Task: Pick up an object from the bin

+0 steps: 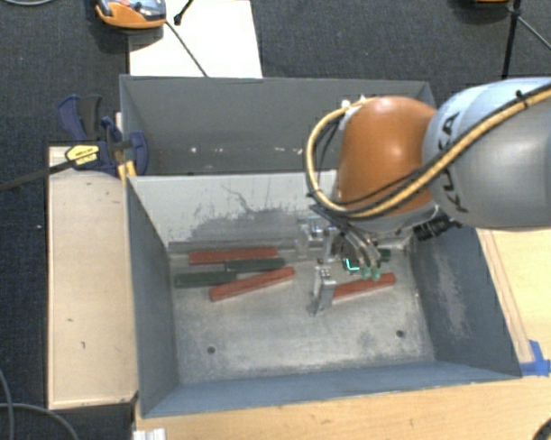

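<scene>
My gripper (320, 299) hangs low in the right half of the bin, under the arm's orange cover. Right beside it, on the bin floor, lies a red stick (364, 290), running out to the right from under the gripper. A small dark green piece (382, 276) shows just above that stick's right end. Part of both is hidden by the gripper body. Whether the gripper touches the red stick I cannot tell.
Four more sticks lie left of the gripper on the bin floor: a red stick (233, 256) at the back, two dark green sticks (225, 278) below it, and another red stick (252, 284) slanting in front. The arm covers the bin's right back corner.
</scene>
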`<act>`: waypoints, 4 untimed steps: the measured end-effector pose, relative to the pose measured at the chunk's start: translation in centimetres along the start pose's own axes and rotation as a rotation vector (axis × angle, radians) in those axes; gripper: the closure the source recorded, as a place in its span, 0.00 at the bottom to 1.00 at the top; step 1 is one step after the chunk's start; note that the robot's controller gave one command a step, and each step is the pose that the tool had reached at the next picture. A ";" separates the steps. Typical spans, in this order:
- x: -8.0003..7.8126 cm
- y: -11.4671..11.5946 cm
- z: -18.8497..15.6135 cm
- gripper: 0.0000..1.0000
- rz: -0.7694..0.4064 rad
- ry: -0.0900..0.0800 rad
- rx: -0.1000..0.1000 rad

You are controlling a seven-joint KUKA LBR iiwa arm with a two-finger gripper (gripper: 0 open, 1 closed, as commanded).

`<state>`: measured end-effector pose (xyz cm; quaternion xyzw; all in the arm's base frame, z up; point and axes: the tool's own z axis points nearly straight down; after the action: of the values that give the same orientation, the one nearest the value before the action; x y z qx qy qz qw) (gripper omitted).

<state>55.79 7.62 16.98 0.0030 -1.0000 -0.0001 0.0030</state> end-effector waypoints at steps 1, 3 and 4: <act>-0.2 0.0 -0.5 0.00 0.002 -0.008 -0.001; -2.2 2.3 9.2 1.00 0.006 -0.007 -0.001; -2.2 2.3 9.2 0.00 0.008 -0.007 -0.001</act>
<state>57.90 9.94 7.78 -0.0011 -1.0000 -0.0006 -0.0006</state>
